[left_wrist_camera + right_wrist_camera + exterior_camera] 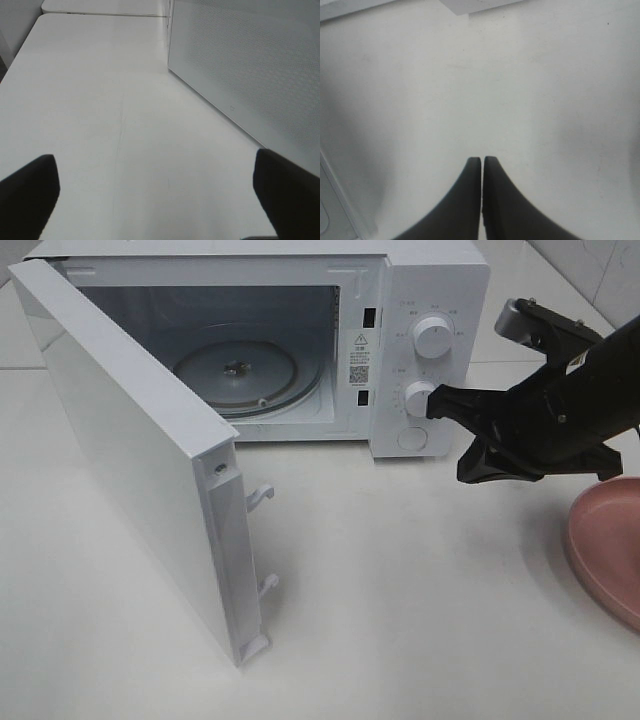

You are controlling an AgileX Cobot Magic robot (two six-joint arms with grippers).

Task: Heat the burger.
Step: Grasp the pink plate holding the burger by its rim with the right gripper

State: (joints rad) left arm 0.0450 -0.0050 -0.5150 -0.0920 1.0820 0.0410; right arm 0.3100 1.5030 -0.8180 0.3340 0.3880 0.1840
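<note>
A kitchen corner set up for robot trials: a white microwave with its door open stands on a white counter by a tiled wall, with a pink plate and the black right claw near it.

The microwave stands at the desk's back edge, its door swung out toward the front-left corner. The turntable lies inside (knobs to its right). The plate sits at the right edge, before the microwave.
</note>
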